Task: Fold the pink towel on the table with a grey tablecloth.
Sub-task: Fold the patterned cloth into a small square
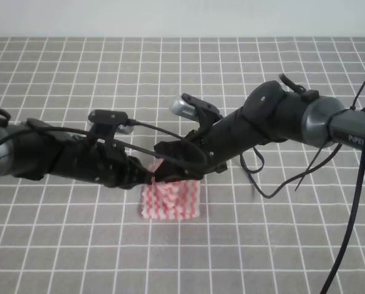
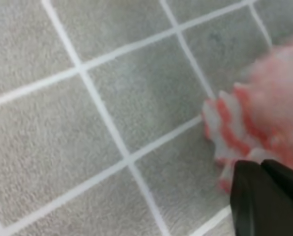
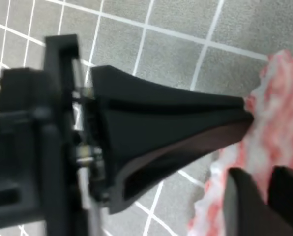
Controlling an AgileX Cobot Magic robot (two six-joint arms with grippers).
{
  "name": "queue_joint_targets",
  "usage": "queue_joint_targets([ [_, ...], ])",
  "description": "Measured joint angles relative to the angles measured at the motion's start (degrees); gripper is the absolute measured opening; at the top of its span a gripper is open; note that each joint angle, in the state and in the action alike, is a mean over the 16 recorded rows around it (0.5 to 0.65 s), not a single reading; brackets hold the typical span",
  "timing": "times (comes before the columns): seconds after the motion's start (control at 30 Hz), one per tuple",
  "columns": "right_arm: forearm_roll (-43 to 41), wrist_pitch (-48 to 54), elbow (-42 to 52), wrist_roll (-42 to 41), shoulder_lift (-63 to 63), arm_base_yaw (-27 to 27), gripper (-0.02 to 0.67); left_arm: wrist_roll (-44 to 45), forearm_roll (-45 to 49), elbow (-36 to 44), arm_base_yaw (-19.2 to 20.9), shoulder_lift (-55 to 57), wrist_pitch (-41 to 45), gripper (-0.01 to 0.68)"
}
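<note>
Broadly, the table with a grey tablecloth (image 1: 60, 73), a flat grey fabric surface ruled with thin white grid lines, carries the pink towel (image 1: 171, 199), a thin pink-and-white wavy-striped cloth, lying as a small compact patch near its middle. Both black arms meet over the towel's far edge, so the cloth extends toward the camera from the claws. The left gripper (image 1: 147, 176) and right gripper (image 1: 165, 173) look equally near; both appear pinched together on that edge.
</note>
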Motion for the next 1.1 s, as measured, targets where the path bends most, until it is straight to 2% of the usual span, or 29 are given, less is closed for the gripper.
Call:
queue_joint_targets([
  [0.17,0.2,2.2,-0.2,-0.4,-0.7,-1.1,0.191,0.0,0.5,0.0,0.0,-0.9,0.0,-0.002],
  [0.3,-1.1,4.5,-0.2,-0.2,-1.3,-2.2,0.204,0.0,0.8,0.0,0.2,-2.0,0.0,-0.002],
  [0.4,-2.6,6.2,-0.2,0.1,-1.7,-3.0,0.184,0.0,1.0,0.0,0.4,-3.1,0.0,-0.002],
  [0.77,-7.5,10.0,-0.2,1.4,-0.9,-4.0,0.020,0.0,0.7,-0.2,-0.7,-5.6,2.6,-0.002],
  [1.1,-10.8,11.6,-0.2,2.4,0.7,-4.0,-0.013,-2.3,4.9,-0.4,-3.3,-3.6,5.7,-0.002],
])
